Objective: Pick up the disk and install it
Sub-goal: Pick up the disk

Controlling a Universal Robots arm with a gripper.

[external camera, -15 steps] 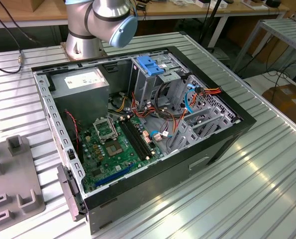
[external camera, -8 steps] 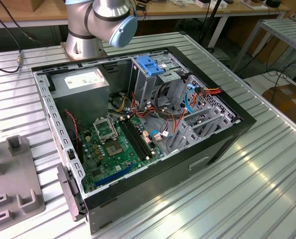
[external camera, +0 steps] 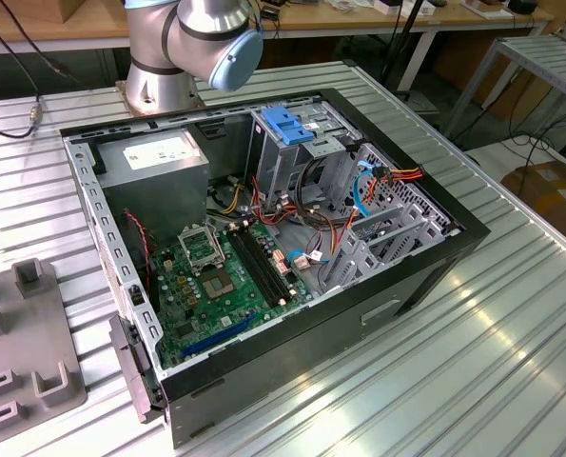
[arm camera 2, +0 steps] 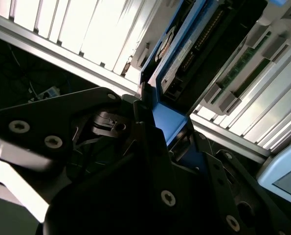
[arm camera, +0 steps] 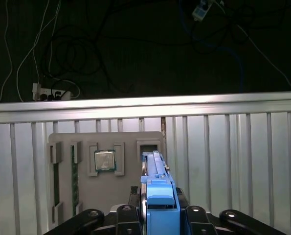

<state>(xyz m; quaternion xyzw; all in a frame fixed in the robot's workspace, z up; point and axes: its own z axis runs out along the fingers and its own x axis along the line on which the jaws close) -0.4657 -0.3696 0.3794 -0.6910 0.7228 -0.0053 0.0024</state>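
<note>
Slatted metal counter (external camera: 511, 362) carries an open computer case (external camera: 311, 352) lying on its side, inside facing up. Arm (external camera: 192, 43) base stands on the counter behind the case, at the exterior view's upper left. Inside the case: grey power supply box (external camera: 159, 167) with a white label in the corner nearest the arm base, green motherboard (external camera: 225, 276) beside it, drive cage (external camera: 278, 171) with a blue handle (external camera: 290, 124) on top, red and orange cables near the cage. Grey tray (external camera: 26, 352) sits on the counter at the exterior view's left, well apart from the case opening.

In the first wrist view the tray (arm camera: 106, 196) holds a processor chip (arm camera: 105, 160) and memory sticks (arm camera: 74, 181) in its recesses.

Disk (arm camera: 157, 193) is in the hand (arm camera 2: 165, 120), edge-on over the tray, just beside the chip's pocket. Hand is opening around the disk's blue bracket, fingers (arm camera 2: 140, 110) on both sides. Second wrist view shows the disk's white label strip and connector end (arm camera 2: 178, 56). Cannot tell whether the disk's far end touches the tray.
</note>
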